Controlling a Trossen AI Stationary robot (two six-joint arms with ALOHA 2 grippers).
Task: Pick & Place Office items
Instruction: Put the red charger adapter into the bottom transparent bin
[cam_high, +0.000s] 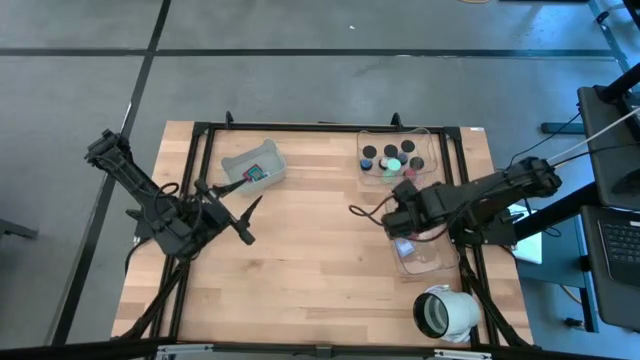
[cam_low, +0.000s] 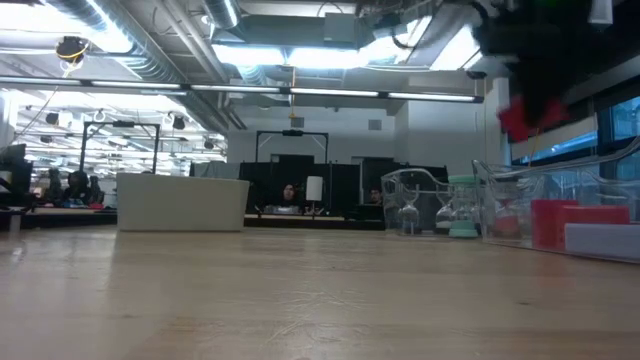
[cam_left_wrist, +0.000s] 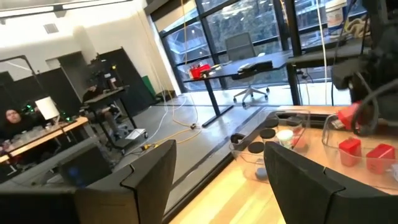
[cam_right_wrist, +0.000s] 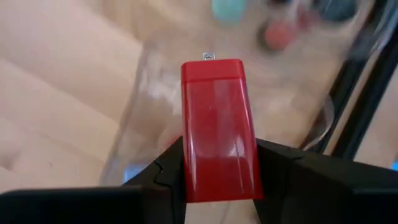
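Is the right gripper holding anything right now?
Yes. The right gripper is shut on a red block, its fingers pressing both sides above a clear tray.

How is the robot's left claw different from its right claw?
The left gripper is open and empty; the right gripper is shut on a red rectangular plastic block. The left gripper hangs over bare wooden table; the right gripper hangs over a clear plastic tray. Both have two dark fingers.
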